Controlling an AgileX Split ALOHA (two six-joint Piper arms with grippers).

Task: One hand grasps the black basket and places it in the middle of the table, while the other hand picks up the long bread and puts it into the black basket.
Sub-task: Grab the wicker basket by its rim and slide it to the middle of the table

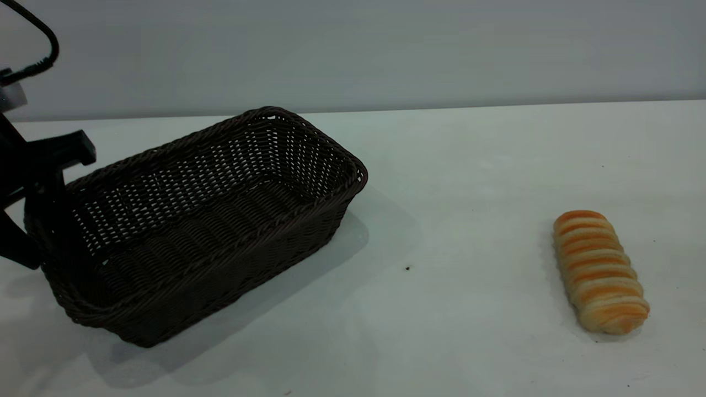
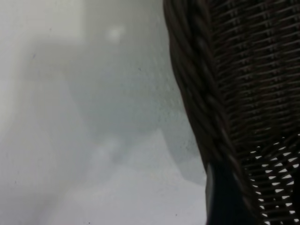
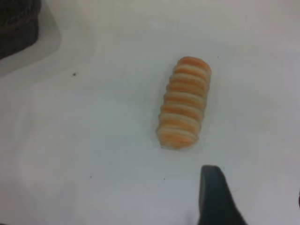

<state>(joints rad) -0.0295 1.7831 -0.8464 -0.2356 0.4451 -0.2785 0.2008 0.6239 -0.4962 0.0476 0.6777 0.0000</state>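
Behind the white surface [image 1: 474,165] stands a plain grey wall. On the left side rests the black basket [image 1: 193,220], and our left claw [image 1: 38,193] is at its left end, seemingly clamped over the braided rim there, though we cannot tell this for sure. The long bread [image 1: 600,271] lies well apart on the right, its long axis running roughly toward the camera. Our right claw [image 3: 243,201] hovers above it, nearer than the left; one finger [image 3: 213,197] shows just beside the loaf's end, and the claw is partly open. Nothing stands between bread and basket except a tiny dark speck [image 1: 407,268].
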